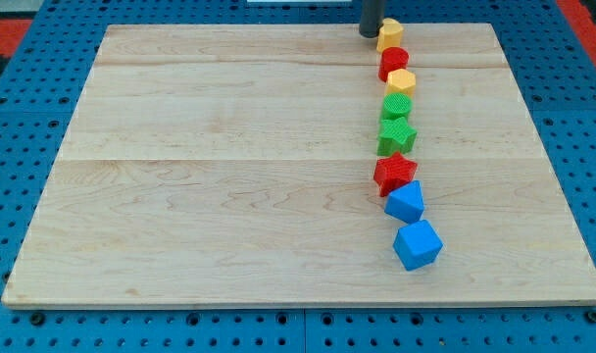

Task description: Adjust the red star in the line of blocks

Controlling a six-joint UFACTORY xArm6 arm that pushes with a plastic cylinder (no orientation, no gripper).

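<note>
My tip (370, 34) sits at the view's top, right of centre, planted at the far edge of the counter (229, 147). The rod stands straight up, dark and thick, and runs out of the frame above, so nothing of the arm behind it shows. Only this short lower stretch is visible. Its end is just to the view's left of the topmost yellow block (390, 33), close enough to look like touching.
</note>
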